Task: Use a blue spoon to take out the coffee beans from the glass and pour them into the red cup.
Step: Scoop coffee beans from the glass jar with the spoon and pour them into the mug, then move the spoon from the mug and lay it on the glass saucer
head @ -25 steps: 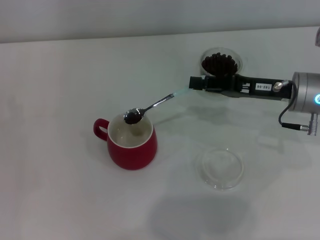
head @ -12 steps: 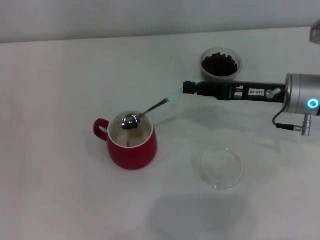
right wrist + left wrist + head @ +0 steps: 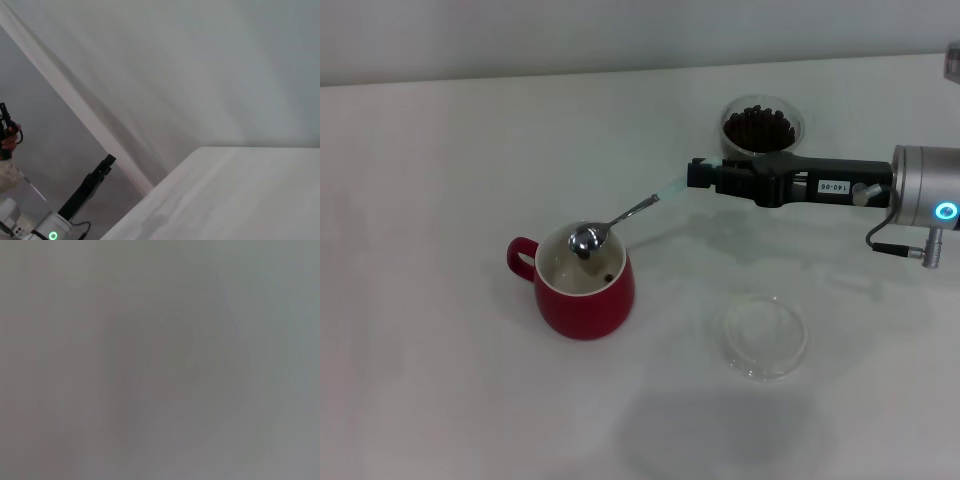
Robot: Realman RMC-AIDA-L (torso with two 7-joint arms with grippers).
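Here we see the right gripper [image 3: 705, 176] reaching in from the right, clamped on the pale handle of the blue spoon [image 3: 620, 218]. The spoon slopes down to the red cup [image 3: 583, 283], its metal bowl tipped over the cup's mouth. A coffee bean [image 3: 609, 274] lies inside the cup. Behind the gripper stands the glass [image 3: 761, 127], heaped with coffee beans [image 3: 757, 125]. A clear dish [image 3: 762, 334] lies near the cup. The left gripper [image 3: 106, 163] is parked off the table; we cannot tell its state.

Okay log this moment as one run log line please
phase: pouring | right gripper: holds blue spoon, bowl tipped over red cup | coffee beans: one in cup, rest in glass | left gripper: parked
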